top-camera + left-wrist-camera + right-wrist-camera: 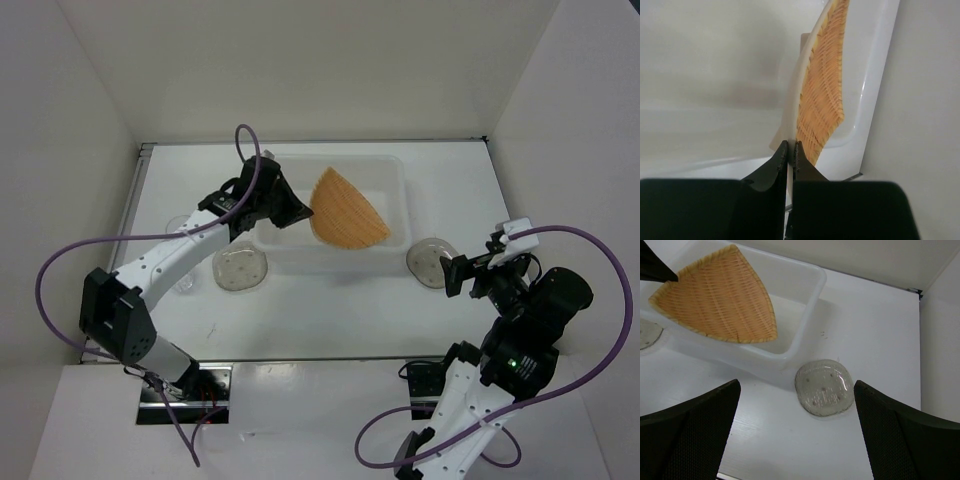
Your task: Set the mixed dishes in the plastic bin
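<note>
Clamped tight with the left gripper [790, 146] on the side edge of the woven plate [822, 100]. Running straight away from those fingers, tipped on edge over the plastic bin [880, 65]. Spread wide at the right gripper [796, 382], grey plate [824, 387] just ahead, outside the bin. Cannot tell if the woven plate touches the bin floor.

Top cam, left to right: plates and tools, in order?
grey plate → left tool → woven plate → second grey plate. The right tool overlaps that last plate's right edge, so it is left unplaced.
</note>
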{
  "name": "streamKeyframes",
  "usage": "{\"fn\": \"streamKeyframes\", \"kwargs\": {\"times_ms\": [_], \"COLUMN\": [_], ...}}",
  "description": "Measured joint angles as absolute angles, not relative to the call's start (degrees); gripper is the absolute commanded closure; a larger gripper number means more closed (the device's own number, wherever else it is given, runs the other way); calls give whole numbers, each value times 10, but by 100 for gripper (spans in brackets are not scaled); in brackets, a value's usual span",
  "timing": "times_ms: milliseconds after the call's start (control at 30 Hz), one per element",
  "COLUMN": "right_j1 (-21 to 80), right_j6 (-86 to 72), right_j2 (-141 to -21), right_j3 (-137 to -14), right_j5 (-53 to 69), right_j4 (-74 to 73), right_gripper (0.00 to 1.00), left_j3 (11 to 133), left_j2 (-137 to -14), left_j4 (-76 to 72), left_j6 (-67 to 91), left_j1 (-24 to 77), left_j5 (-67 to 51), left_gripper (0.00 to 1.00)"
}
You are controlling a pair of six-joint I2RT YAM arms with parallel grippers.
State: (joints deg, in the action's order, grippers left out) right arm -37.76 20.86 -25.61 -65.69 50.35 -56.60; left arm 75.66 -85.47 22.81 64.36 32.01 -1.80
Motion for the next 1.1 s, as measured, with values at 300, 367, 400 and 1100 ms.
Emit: {"fn": "streamKeyframes", "kwargs": {"times_ms": [300, 367, 400, 1100], "right_j1": [-382, -382, -381, -387], "right_j6": [208, 208, 208, 204], "right_j2": [-256, -256, -256, -256], "right_j3": [-657, -657, -657, -657], "right_j5": [503, 503, 503, 504], "right_j4": [-566, -566, -566, -566], "right_gripper": [2, 2, 2, 2], "left_j3": [817, 822, 822, 850], "left_j2": [-964, -982, -991, -1129], "left_j4": [183, 173, 169, 108], "left_j6": [633, 629, 628, 568], "left_j1": [300, 296, 293, 262], "left_j5": [-70, -75, -78, -188], "left_gripper": [100, 100, 100, 45]}}
